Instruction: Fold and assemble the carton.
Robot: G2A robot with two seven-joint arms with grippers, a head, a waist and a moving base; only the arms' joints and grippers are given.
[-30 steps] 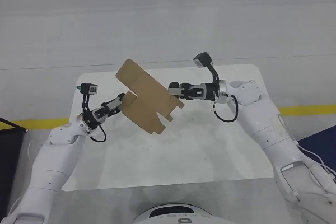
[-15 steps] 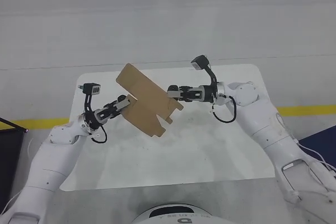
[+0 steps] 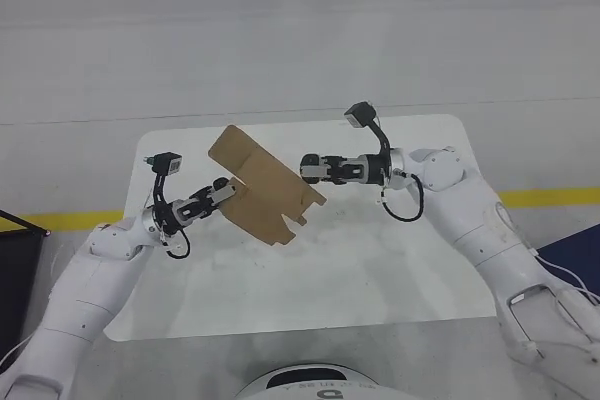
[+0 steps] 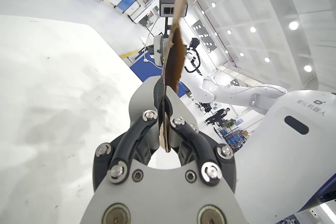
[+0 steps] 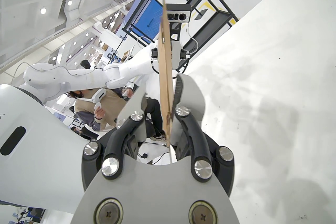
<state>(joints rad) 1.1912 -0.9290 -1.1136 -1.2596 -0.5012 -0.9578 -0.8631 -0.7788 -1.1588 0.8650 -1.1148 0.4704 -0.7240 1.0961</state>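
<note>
A flat brown carton (image 3: 265,185) hangs tilted above the far middle of the white table (image 3: 380,270), held between both arms. My left gripper (image 3: 223,190) is shut on its left edge; in the left wrist view the fingers (image 4: 170,107) clamp the cardboard (image 4: 176,51), seen edge-on. My right gripper (image 3: 308,165) is at the carton's right edge. In the right wrist view the right gripper (image 5: 161,86) stands open around the cardboard sheet (image 5: 164,64), which rests against one finger (image 5: 189,93) with a gap to the other.
A black frame (image 3: 0,220) stands on the floor just past the table's left side. A yellow floor line (image 3: 560,195) runs under the table. The near half of the table is bare white surface.
The carton has sunk a little toward the table and shifted slightly nearer. My left gripper moved down and right with it. My right gripper stayed almost in place.
</note>
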